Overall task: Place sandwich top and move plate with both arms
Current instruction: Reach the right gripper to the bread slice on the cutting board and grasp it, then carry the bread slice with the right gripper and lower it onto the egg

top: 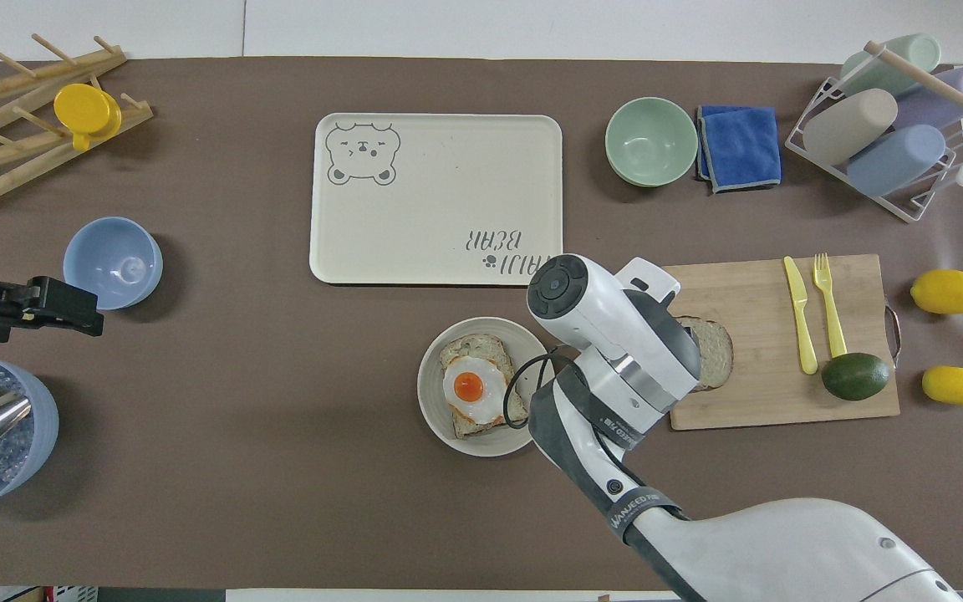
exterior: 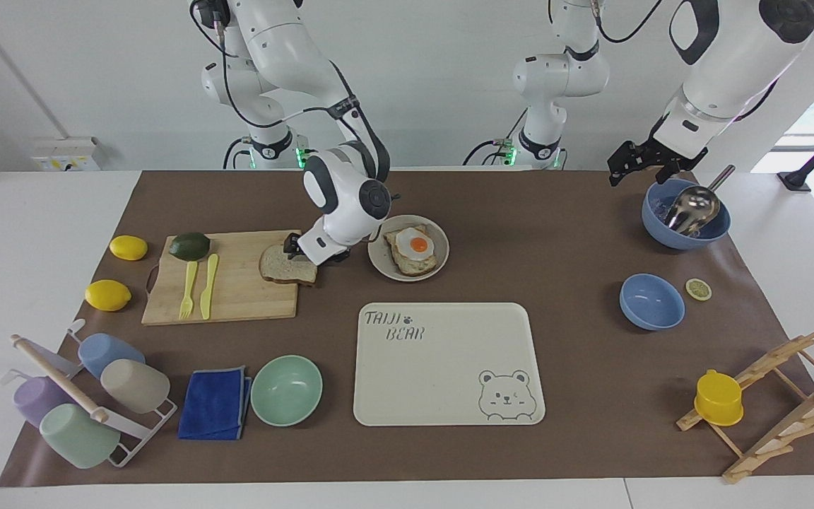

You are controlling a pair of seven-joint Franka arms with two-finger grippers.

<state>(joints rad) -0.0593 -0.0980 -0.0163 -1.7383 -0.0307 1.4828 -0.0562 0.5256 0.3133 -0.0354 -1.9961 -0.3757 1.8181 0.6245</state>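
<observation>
The sandwich top (exterior: 281, 266) is a pale bread slice at the edge of the wooden cutting board (exterior: 237, 297) closest to the plate; in the overhead view (top: 717, 364) my right wrist covers part of it. My right gripper (exterior: 299, 252) is closing on the slice's edge nearest the plate, and its fingers are hidden in the overhead view. The round beige plate (exterior: 377, 263) beside the board holds a toast with a fried egg (exterior: 414, 249); both show in the overhead view, the plate (top: 435, 403) and the egg toast (top: 473, 391). My left gripper (exterior: 624, 164) waits in the air beside a blue bowl.
A blue bowl with a metal scoop (exterior: 686, 212) and a second blue bowl (exterior: 651, 302) sit at the left arm's end. The cream bear tray (exterior: 449, 364) lies farther from the robots than the plate. An avocado (exterior: 189, 245), yellow cutlery (exterior: 198, 284) and a mint bowl (exterior: 286, 389) are at the right arm's end.
</observation>
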